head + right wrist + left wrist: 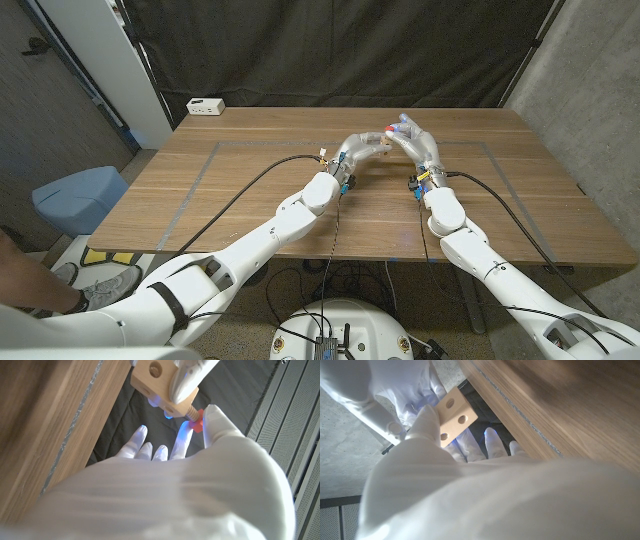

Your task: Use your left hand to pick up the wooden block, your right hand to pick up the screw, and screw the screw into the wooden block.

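Hands are raised together above the far middle of the wooden table (250,190). The wooden block (453,415) — pale, with round holes in its face — is gripped by the left hand (362,148). The screw (194,419), red-headed, is pinched by the right hand (418,145) between thumb and a finger, its threaded shaft entering the block's end — block and screw are touching.

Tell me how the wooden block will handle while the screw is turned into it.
The wooden block looks rigid and probably light. Its smooth faces may slip in the left hand under twisting. The screw looks partly threaded in, so torque probably passes straight to it.
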`<state>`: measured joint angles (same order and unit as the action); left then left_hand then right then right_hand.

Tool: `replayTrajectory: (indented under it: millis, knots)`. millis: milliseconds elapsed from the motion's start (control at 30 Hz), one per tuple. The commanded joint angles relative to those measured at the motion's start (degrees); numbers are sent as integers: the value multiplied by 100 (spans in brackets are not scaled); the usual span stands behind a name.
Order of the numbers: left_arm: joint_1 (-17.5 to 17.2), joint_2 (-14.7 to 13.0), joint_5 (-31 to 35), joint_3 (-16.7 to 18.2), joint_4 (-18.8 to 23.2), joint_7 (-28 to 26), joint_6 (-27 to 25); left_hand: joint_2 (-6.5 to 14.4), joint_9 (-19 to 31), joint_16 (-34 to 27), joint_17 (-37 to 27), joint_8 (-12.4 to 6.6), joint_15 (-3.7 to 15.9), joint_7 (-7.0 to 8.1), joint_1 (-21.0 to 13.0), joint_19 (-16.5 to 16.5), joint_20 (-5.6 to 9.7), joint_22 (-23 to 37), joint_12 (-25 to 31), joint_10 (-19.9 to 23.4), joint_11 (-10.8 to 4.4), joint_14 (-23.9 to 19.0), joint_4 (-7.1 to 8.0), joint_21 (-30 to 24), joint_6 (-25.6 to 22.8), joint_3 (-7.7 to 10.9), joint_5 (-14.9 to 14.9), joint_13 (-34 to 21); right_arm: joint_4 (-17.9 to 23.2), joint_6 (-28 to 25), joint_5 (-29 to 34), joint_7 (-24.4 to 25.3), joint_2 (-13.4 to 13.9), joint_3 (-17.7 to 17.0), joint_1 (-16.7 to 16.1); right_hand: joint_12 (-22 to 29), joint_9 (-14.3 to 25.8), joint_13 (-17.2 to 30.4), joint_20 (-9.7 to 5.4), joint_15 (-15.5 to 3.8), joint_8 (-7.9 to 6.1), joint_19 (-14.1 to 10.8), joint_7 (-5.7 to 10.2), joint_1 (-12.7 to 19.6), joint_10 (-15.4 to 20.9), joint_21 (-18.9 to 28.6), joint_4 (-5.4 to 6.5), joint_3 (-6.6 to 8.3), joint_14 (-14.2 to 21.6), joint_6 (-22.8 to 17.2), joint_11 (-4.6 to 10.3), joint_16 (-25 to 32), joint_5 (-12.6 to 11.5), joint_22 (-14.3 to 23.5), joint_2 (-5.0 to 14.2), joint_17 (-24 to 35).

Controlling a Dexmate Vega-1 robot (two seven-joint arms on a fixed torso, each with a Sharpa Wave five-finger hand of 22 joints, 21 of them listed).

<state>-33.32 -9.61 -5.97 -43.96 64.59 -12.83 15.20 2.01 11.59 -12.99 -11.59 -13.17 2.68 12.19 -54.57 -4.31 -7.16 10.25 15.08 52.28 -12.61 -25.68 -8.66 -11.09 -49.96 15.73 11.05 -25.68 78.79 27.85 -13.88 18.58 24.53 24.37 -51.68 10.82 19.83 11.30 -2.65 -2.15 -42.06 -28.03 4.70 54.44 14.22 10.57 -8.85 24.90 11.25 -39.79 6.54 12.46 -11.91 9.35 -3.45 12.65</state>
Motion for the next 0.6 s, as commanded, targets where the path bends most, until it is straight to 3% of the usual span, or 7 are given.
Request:
replayTrajectory:
  millis: [33, 600]
  knots:
    - [11, 9, -10, -8, -3, 23, -3, 54, 29, -12, -7, -43, 585, -65, -25, -44, -10, 11, 44, 29, -2, -63, 21, -42, -247, 5, 28, -467, 9, 1, -15, -2, -2, -6, -33, 27, 22, 14, -366, -378, -38, 26, -11, -38, 29, 14, -20, 2, 12, -37, -4, 22, -57, 18, -8, 17]
    - [-39, -29, 8, -2, 91, -7, -28, 74, 29, -12, -10, -40, 583, -68, -29, -50, -18, 12, 36, 30, -2, -63, 25, -44, -242, 4, 31, -475, 31, -13, -14, 0, -1, -4, -54, 26, 15, 14, -364, -388, -69, 29, -14, -47, 24, 13, -20, 17, 17, -53, -4, 19, -61, 18, -8, 19]
